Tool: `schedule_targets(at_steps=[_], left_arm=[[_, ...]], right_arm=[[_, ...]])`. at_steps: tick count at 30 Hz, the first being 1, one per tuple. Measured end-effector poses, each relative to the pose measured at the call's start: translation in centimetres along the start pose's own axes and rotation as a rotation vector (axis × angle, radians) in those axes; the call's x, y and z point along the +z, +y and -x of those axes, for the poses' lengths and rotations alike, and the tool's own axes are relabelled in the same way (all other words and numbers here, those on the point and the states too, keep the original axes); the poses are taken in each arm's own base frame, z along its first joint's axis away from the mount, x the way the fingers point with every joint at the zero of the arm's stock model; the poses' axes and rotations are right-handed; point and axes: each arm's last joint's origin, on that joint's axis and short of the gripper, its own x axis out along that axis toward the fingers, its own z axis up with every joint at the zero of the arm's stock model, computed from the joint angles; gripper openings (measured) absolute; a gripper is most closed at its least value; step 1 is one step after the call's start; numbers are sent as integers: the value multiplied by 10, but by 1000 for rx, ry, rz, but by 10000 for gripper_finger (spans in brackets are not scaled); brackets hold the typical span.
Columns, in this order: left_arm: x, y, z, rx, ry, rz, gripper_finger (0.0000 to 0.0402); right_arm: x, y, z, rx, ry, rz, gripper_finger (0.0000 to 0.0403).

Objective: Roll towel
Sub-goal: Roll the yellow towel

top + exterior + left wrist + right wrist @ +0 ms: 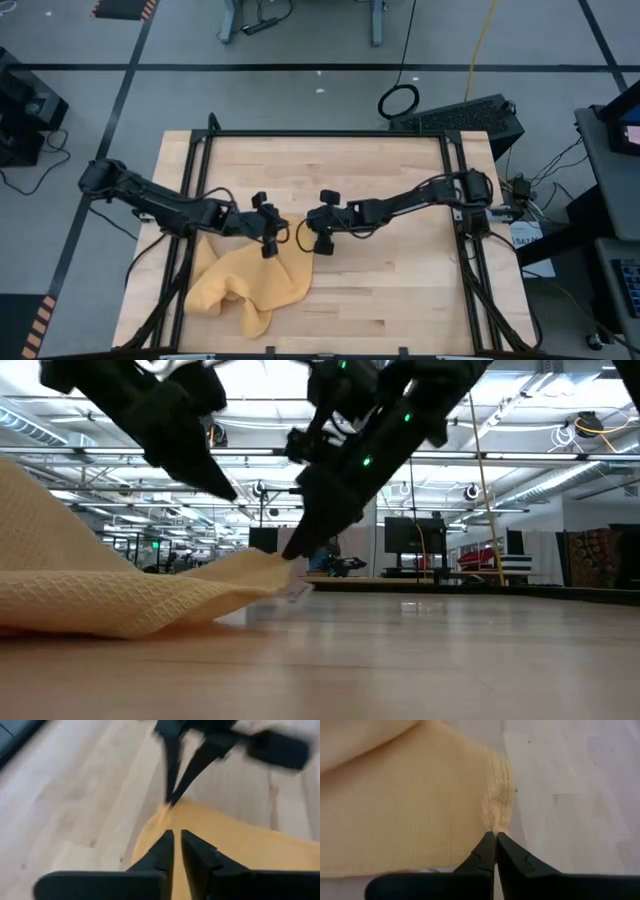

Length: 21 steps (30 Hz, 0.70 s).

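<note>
The orange-yellow towel (pixel 240 285) lies crumpled on the near left part of the wooden table (pixel 400 290). One of its corners points toward the table's middle. My right gripper (pixel 303 237) reaches in from the table's right and is shut on that corner (pixel 495 826). My left gripper (pixel 176 836) hovers just left of it, above the towel (pixel 235 845). Only a narrow gap shows between its fingers, with nothing in it. In the low view the towel (pixel 90 595) rises in a fold at the left. My right gripper pinches the towel's corner (pixel 496 822) between its two fingertips, only at their free ends. The fingers slant down from the table's right. The corner (pixel 283 563) is raised a little off the table, while the rest of the towel lies on the wood.
A black frame (pixel 330 133) runs along the table's far edge and down both sides. Bare wood lies to the right of the towel and toward the far edge. The two grippers stand close together over the table's middle.
</note>
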Motion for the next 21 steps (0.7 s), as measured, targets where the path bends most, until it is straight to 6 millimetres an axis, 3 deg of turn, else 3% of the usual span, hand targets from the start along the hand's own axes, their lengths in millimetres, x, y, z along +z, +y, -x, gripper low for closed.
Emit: schedule_targets(at_steps=[5,12,17,21], left_arm=[[-6,4,-18,23,59,-1,128],[-4,-2,-31,-48,20,-103,233],[-1,-7,-36,-119,-19,-163,254],[-4,-7,-42,-155,8,-200,233]], right_arm=[[9,16,22,-21,-36,122,1],[10,36,34,-5,-59,252,1],[10,38,35,-14,-55,259,0],[8,40,35,-48,-46,278,0]])
